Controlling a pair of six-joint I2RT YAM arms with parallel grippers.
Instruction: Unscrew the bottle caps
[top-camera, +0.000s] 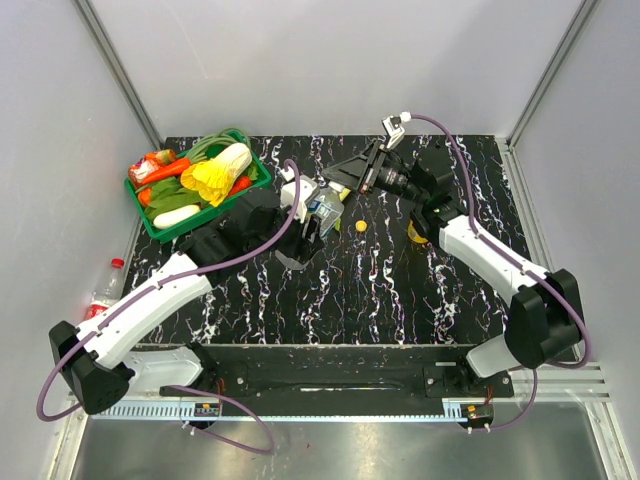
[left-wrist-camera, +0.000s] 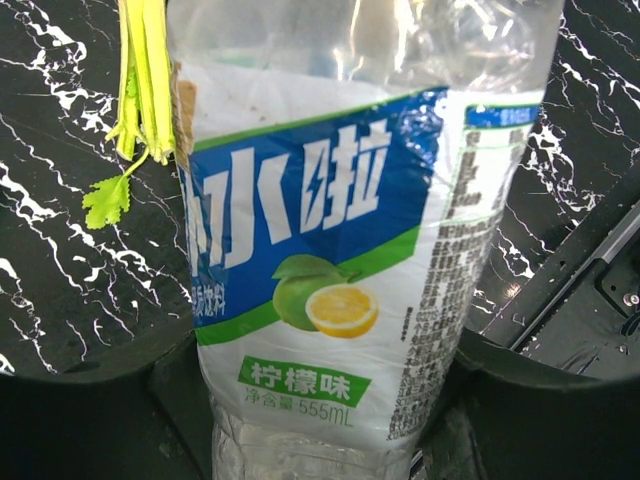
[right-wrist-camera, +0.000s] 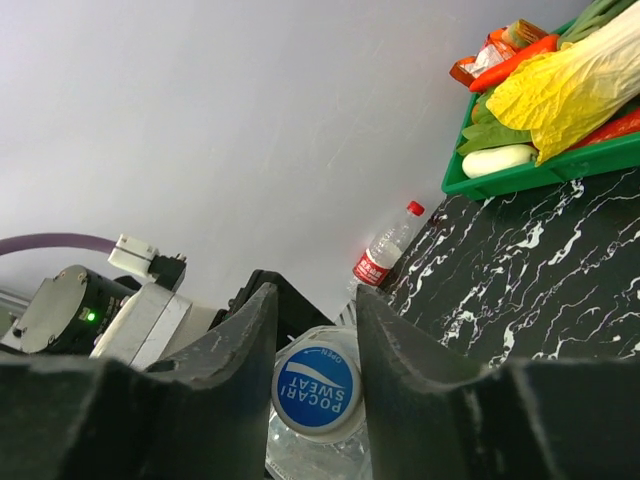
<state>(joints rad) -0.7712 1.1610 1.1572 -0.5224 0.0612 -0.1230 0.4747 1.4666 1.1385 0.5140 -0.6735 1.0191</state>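
Green tray beside left claw.

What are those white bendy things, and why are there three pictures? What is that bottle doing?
The white bendy things are two robot arms mounted on a metal frame at the front of a black marbled table. One picture looks down from above. The other two come from little cameras on each arm's wrist.

The left gripper holds a clear bottle with a blue label and a lemon picture. The right gripper has its two dark fingers on either side of that bottle's blue cap, ready to twist it.

On the table sits a green tray of toy vegetables and a small yellow cap. An orange-yellow bottle peeks out behind the right arm. A red-capped bottle stands off the left edge.
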